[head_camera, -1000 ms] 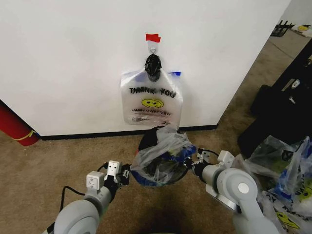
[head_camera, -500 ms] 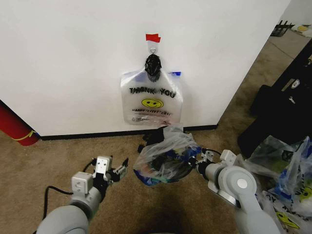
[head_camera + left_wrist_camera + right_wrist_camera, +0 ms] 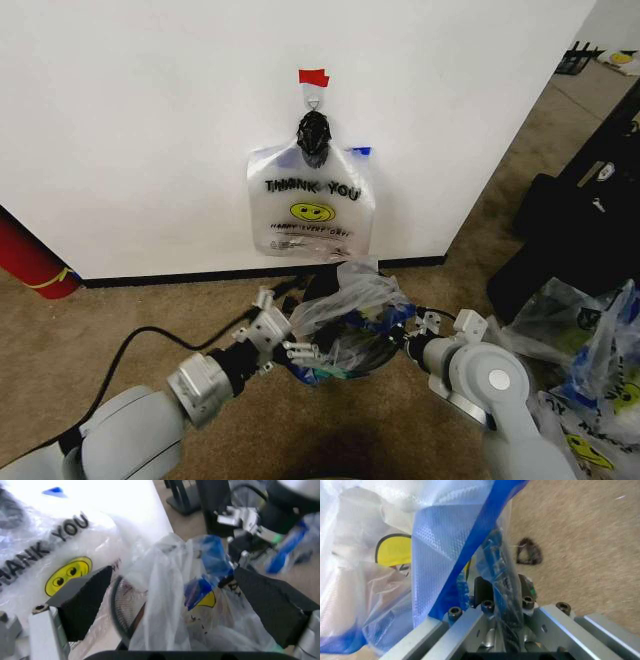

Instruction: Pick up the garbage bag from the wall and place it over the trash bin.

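Below white wall, garbage bag hides trash bin; right tool seemingly clenches it, left tool spread.

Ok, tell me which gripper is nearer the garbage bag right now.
Right. The right gripper has its jaws shut on the garbage bag, at the bag's right side. The left gripper sits open at the bag's left edge, jaws either side of it, not gripping.

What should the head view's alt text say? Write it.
Crinkly clear plastic garbage bag with blue patches draped over a small black trash bin, open left gripper and shut right gripper at its sides, below a white wall.
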{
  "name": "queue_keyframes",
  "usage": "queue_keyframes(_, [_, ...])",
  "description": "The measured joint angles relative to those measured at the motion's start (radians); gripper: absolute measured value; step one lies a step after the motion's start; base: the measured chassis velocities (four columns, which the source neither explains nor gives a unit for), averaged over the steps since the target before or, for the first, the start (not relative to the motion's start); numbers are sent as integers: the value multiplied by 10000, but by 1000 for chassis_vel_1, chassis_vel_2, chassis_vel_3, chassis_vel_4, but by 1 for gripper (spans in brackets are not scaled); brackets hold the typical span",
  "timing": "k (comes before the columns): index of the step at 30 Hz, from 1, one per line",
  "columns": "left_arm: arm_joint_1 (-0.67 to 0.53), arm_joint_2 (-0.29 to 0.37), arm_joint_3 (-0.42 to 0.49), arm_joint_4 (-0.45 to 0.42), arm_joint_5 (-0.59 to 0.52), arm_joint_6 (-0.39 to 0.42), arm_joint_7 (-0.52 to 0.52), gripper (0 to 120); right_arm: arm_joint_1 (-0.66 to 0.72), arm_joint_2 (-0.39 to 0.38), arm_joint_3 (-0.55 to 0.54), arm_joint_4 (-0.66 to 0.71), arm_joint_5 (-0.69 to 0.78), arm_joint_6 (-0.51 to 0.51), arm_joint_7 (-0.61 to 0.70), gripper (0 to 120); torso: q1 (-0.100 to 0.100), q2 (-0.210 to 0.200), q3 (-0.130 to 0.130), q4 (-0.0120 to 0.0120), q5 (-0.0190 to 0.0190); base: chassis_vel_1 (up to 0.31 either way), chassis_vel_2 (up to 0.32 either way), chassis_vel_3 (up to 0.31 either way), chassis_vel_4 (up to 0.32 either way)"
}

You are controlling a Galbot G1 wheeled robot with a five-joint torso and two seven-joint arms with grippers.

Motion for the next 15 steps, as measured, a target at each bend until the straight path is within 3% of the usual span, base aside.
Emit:
queue_keyframes(12, [-1883,-232,1584,798,1481,-20,442,96,-46,150,-398,-252,-411,-77,-83,0,0,0,0,-10,2,0,0,0,0])
queue_keyframes(15, [-2759,-303,2575,1084,1808,81,634,96,-48,203,-431,-251,-509,-79,-80,0,0,0,0,-9,2,0,0,0,0])
